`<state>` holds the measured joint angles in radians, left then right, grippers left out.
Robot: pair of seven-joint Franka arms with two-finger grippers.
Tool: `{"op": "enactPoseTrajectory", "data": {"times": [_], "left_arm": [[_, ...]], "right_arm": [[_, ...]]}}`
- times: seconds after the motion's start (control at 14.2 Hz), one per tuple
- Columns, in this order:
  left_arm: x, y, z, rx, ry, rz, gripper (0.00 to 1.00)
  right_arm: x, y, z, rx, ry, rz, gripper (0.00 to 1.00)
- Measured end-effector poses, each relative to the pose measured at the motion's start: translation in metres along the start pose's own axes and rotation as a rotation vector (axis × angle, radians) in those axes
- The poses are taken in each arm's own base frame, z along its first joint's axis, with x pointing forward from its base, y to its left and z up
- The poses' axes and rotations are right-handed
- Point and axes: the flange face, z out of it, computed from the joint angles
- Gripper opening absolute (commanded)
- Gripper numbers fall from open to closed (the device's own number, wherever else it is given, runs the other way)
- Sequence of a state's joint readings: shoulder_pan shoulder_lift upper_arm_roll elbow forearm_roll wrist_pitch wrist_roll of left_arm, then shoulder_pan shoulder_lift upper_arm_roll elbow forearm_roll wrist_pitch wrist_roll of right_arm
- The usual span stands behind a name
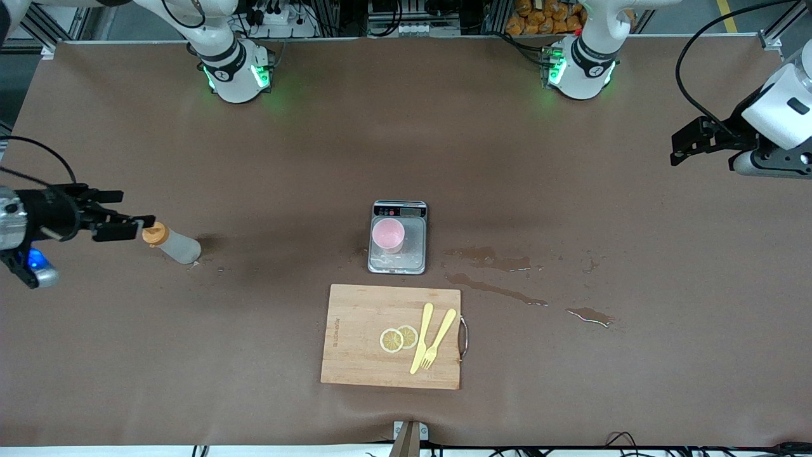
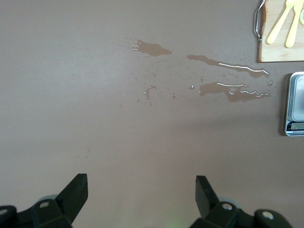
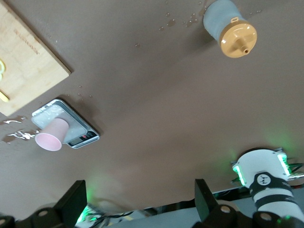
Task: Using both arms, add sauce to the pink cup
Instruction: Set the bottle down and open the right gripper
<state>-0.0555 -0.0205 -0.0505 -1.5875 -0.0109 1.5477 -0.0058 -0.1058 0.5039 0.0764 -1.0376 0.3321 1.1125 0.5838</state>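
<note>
Here the pink cup (image 1: 387, 234) stands upright on a small kitchen scale (image 1: 398, 261) near the middle of the tabletop (image 1: 571, 393). Whether there is sauce inside the cup cannot be seen. The sauce bottle (image 1: 172, 244), grey with an orange cap, stands on the tabletop toward the right arm's end, well apart from the cup.

The right gripper (image 1: 120, 223) is high above the tabletop, and its jaws are apart and hold nothing; in the right wrist view the bottle is away from the two fingers (image 3: 71, 204). The left gripper (image 1: 688, 145) hangs over the left arm's end of the tabletop, far from the cup, also with the jaws apart and with nothing between them. This arm seems to wait.

Wet streaks (image 1: 501, 289) lie on the tabletop between the scale and the left arm's end, and some drops shine on the scale plate and near the bottle's foot. A wooden cutting board (image 1: 355, 330) lies nearer to the front camera than the scale and carries two lemon slices (image 1: 398, 338), a yellow knife (image 1: 421, 338) and a yellow fork (image 1: 439, 338).

This scene would fit two stages. The bottle may stand ready to be picked up and brought to the cup, or it may be set down again with the pouring finished. The spilled liquid alone does not decide it.
</note>
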Motion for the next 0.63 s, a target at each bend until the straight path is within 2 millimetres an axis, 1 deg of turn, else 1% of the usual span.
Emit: {"op": "enactPoseTrajectory", "data": {"times": [0.07,0.14,0.28,0.35,0.42,0.49,0.63], "left_arm": [[0.0,0.0,0.0,0.0,0.0,0.0,1.0],[0.0,0.0,0.0,0.0,0.001,0.0,1.0],[0.0,0.0,-0.001,0.0,0.001,0.0,1.0],[0.0,0.0,-0.001,0.0,0.001,0.0,1.0],[0.0,0.0,-0.001,0.0,0.001,0.0,1.0],[0.0,0.0,-0.001,0.0,0.001,0.0,1.0],[0.0,0.001,-0.001,0.0,0.001,0.001,1.0]], "right_arm": [[-0.021,-0.012,-0.006,-0.024,0.036,-0.023,1.0],[-0.044,-0.02,-0.015,-0.046,0.074,-0.042,1.0],[-0.082,-0.026,-0.033,-0.084,0.154,-0.069,1.0],[-0.096,-0.027,-0.04,-0.109,0.191,-0.101,1.0],[-0.106,-0.027,-0.045,-0.141,0.223,-0.157,1.0],[-0.11,-0.026,-0.049,-0.162,0.25,-0.206,1.0],[-0.104,-0.019,-0.053,-0.159,0.306,-0.253,1.0]]}}
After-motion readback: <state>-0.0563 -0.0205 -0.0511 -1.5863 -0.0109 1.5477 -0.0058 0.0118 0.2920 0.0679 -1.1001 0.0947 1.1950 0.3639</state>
